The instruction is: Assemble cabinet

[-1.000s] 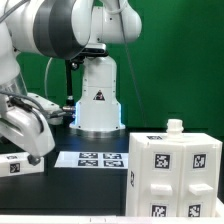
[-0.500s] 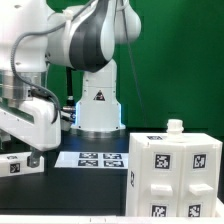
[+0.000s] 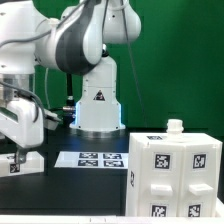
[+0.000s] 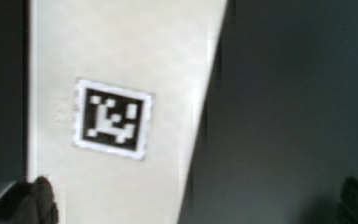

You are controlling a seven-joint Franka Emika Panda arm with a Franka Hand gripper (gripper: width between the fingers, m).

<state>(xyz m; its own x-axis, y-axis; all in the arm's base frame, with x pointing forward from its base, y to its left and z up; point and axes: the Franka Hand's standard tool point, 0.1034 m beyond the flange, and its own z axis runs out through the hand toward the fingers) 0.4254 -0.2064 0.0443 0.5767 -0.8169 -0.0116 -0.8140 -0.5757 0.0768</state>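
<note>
**Cabinet assembly: gripper poised over a loose panel**

The gripper (image 3: pixel 22 153) has its jaws spread wide with nothing held. It hangs over a loose flat white plastic panel (image 4: pixel 123 90), with one fingertip over one of the panel's long edges and the other well clear of the opposite edge. I cannot tell whether they touch it.

The panel lies flat on the black table (image 3: pixel 90 185), near the marker board (image 3: pixel 95 158) on the exterior view's left. The part-built white plastic cabinet box (image 3: pixel 180 180) stands just beside the marker board on the exterior view's right, with a small white knob (image 3: pixel 175 126) on top.

Handling (judged): the panel is probably stiff, light and smooth, so it may slip. It is best pinched across the narrow width near mid-length, with the jaws square to the edges.

Counts:
- loose panel: one, with two tags showing
- cabinet box: one
- knob: one
- tags on the box: at least four; the frame cuts off the rest
</note>
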